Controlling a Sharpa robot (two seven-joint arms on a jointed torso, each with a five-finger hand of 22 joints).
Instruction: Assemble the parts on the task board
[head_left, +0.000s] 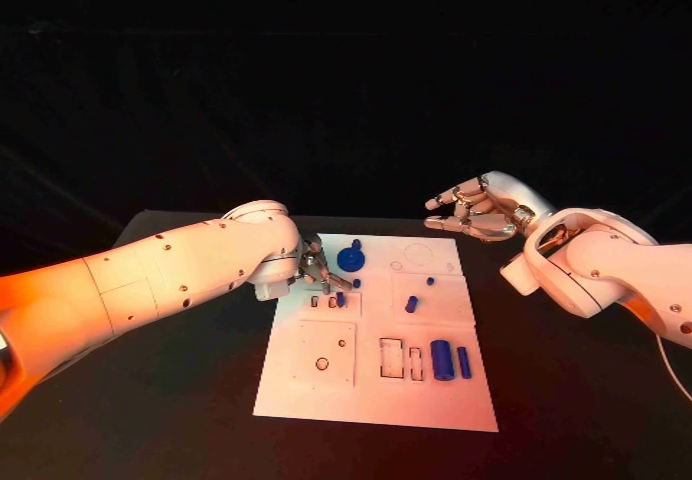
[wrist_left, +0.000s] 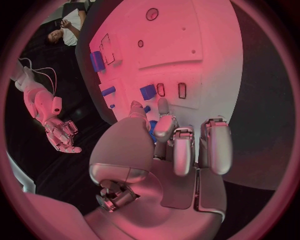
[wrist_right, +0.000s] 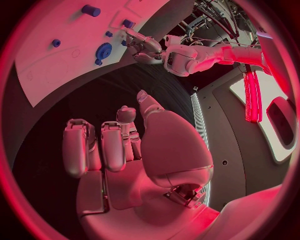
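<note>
The white task board (head_left: 378, 340) lies mid-table with blue parts on it. My left hand (head_left: 320, 272) hovers low over its far left part, beside a round blue disc (head_left: 351, 259) and above a small blue block (head_left: 335, 299) by narrow slots. In the left wrist view a strip of blue (wrist_left: 152, 131) shows between thumb and fingers (wrist_left: 175, 145); whether it is pinched is unclear. The blue block (wrist_left: 148, 92) lies just past the fingertips. My right hand (head_left: 476, 212) is raised beyond the board's far right corner, fingers apart, holding nothing.
A short blue pin (head_left: 413, 303) lies mid-board. At the near right, a thick blue cylinder (head_left: 441, 359) and a thinner one (head_left: 463, 361) lie beside rectangular slots (head_left: 391, 357). Black table surrounds the board. In the right wrist view the disc (wrist_right: 103, 51) shows near my left hand (wrist_right: 147, 46).
</note>
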